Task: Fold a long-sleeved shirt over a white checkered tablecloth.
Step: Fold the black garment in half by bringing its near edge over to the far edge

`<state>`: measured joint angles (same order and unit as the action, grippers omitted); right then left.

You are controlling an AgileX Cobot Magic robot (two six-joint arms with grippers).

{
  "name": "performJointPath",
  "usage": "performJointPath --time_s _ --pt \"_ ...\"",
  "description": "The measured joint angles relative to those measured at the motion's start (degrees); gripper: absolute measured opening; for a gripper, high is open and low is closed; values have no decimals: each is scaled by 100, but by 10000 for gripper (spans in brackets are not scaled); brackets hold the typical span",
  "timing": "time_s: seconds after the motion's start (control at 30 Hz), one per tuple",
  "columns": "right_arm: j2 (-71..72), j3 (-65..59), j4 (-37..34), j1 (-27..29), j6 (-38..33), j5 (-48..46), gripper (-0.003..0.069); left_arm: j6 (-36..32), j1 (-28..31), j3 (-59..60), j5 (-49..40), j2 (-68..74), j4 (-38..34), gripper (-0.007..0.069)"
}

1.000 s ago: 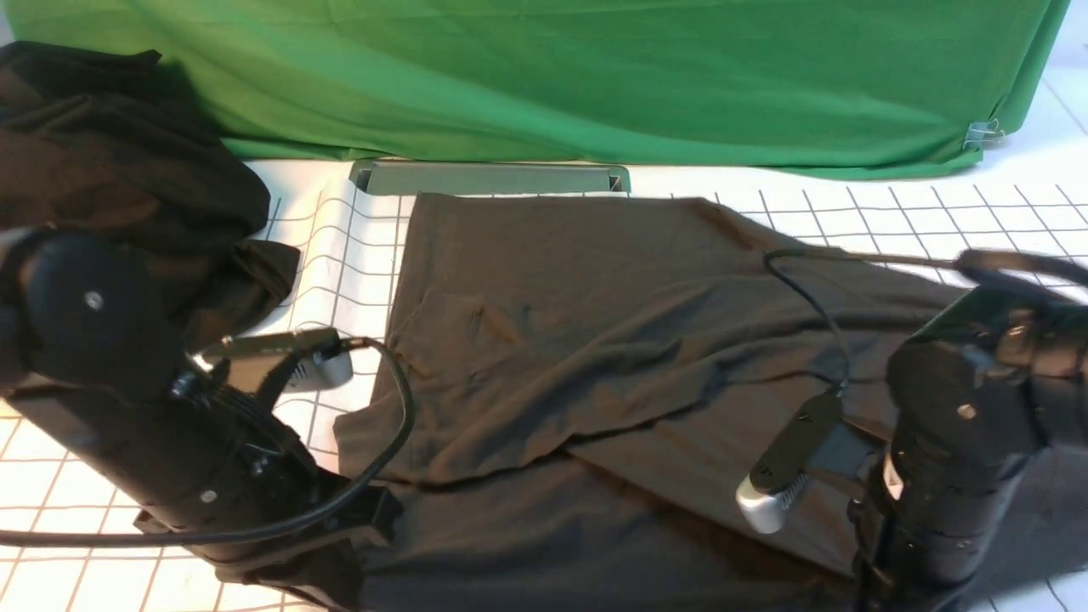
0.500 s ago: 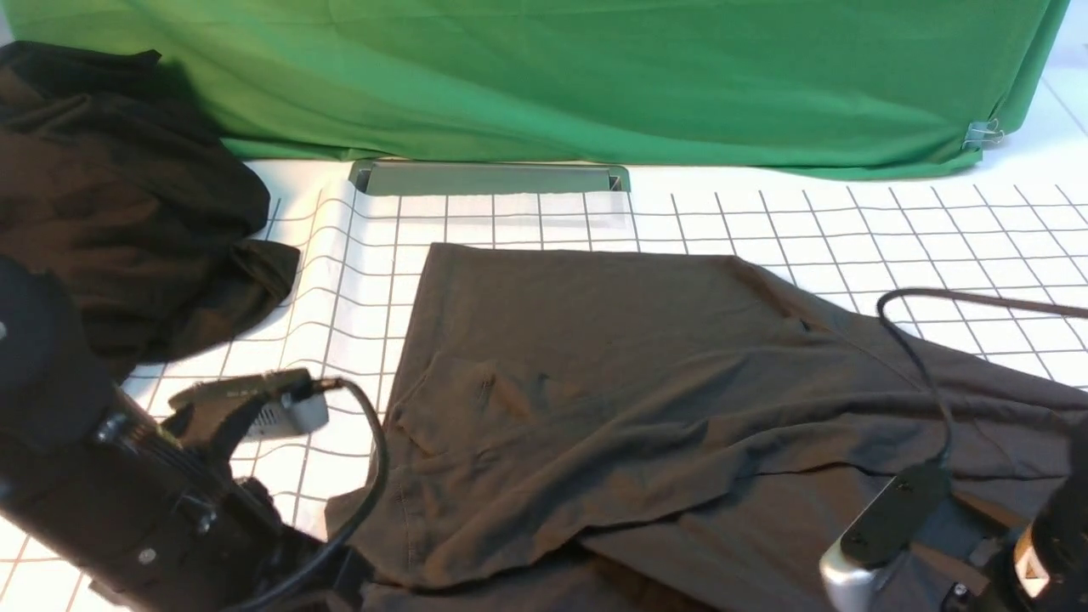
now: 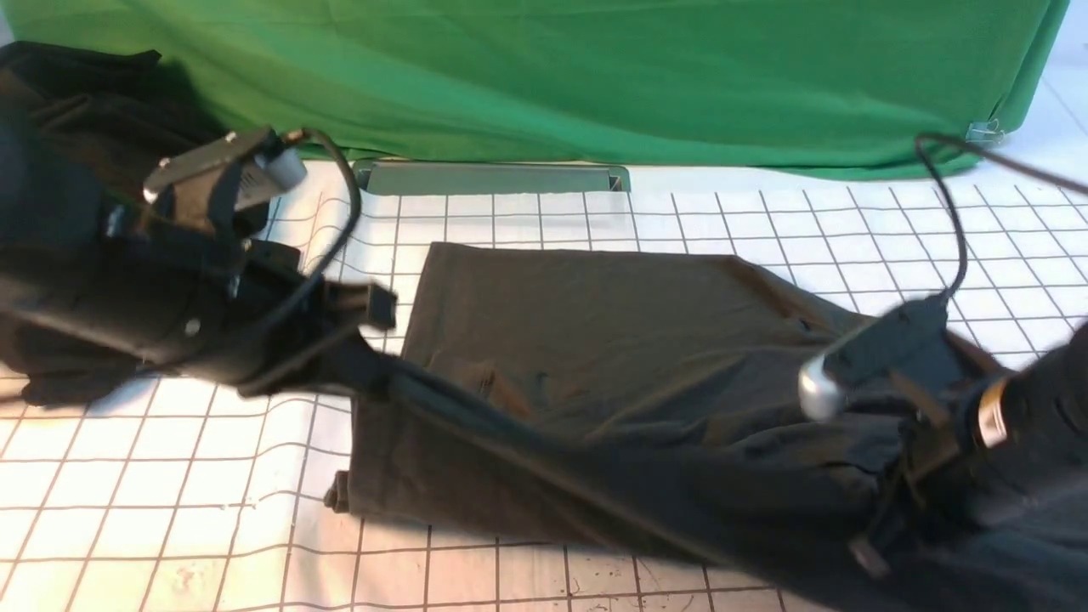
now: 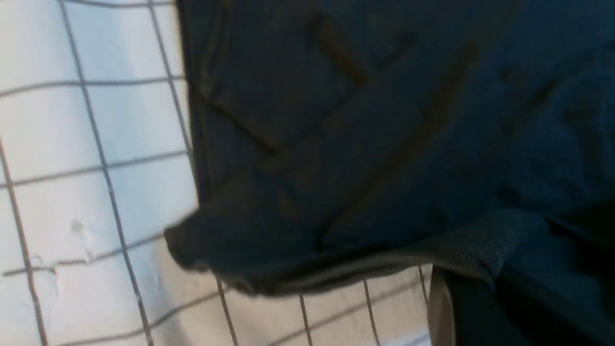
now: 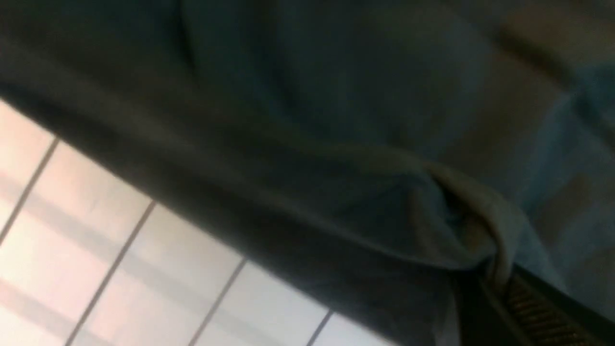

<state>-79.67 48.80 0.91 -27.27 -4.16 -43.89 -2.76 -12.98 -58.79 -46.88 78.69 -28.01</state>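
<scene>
We see our bulky black left arm and right arm, silver-ended wrist cameras, looping black cables, small bright screws

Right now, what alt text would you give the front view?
The left gripper and right gripper pinch the near edge of the shirt, raised and stretched between them over the tablecloth; its far part lies flat. Behind hangs a green cloth, with a black heap at far left.

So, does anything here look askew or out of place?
Yes. The near edge of the long-sleeved shirt is lifted and stretched on a slant. A black cloth heap lies far left, partly on the tablecloth.
</scene>
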Motion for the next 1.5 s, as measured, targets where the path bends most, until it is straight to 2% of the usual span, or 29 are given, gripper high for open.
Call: performJointPath --time_s 0.13,0.23,0.37,0.6,0.8,1.0,1.1,1.33,1.47,1.5 --pt "-444 599 4 372 -103 44 26 -484 209 -376 40 693 -517 17" --pt "-794 1110 4 558 -233 44 26 -603 248 -779 48 1157 -574 17" --pt "-1428 1904 4 769 -433 26 26 -636 359 -1355 12 1784 -574 17" --pt "-2434 3038 6 991 -464 -32 26 -648 743 -2642 -435 2698 -607 17" --pt "-3150 3957 6 1126 -457 -55 26 -625 875 -3414 -464 3356 -690 17" --pt "-3803 4853 6 1251 -457 -77 30 -606 875 -3961 -191 4023 -710 17" --pt "-4164 5090 6 1280 -457 117 41 -560 875 -4025 270 4335 -714 17" --pt "-4566 5126 42 1314 -457 692 101 -523 875 -4025 1028 4784 -768 17" --pt "-4713 5126 181 1314 -457 874 193 -510 859 -4025 1443 4955 -825 25" --pt "-4725 5126 238 1314 -457 932 246 -510 859 -4025 1579 4969 -830 39"
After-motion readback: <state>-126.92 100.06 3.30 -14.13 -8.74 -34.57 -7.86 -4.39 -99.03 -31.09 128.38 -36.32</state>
